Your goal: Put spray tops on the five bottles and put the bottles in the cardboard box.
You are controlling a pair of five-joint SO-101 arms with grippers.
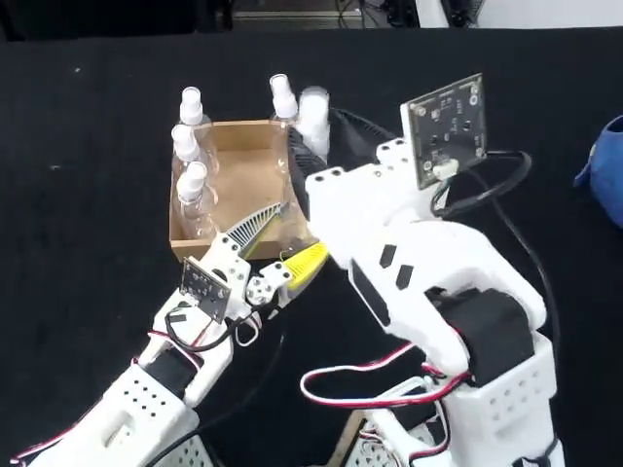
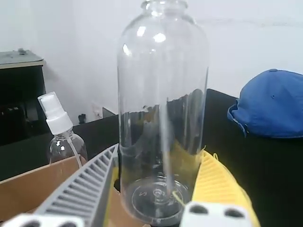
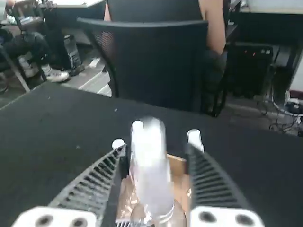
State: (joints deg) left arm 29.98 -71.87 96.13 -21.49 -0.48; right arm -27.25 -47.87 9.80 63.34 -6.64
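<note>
A tall clear bottle (image 2: 163,94) stands upright with its base between the grey and yellow fingers of my left gripper (image 2: 161,158), which is shut on it at the near right corner of the cardboard box (image 1: 234,170). A thin dip tube runs down inside the bottle. A white spray top (image 3: 149,161) sits over the bottle's neck, and my right gripper (image 3: 156,151) is open around it, with a gap on one side. In the high view the left gripper (image 1: 292,233) is below the spray top (image 1: 313,115). Three capped bottles (image 1: 193,185) stand along the box's left side, and another capped bottle (image 1: 283,97) stands at its far right corner.
A blue cap (image 1: 605,175) lies at the table's right edge. The large white right arm (image 1: 428,272) reaches over the middle of the black table. A black chair (image 3: 151,61) stands beyond the far edge.
</note>
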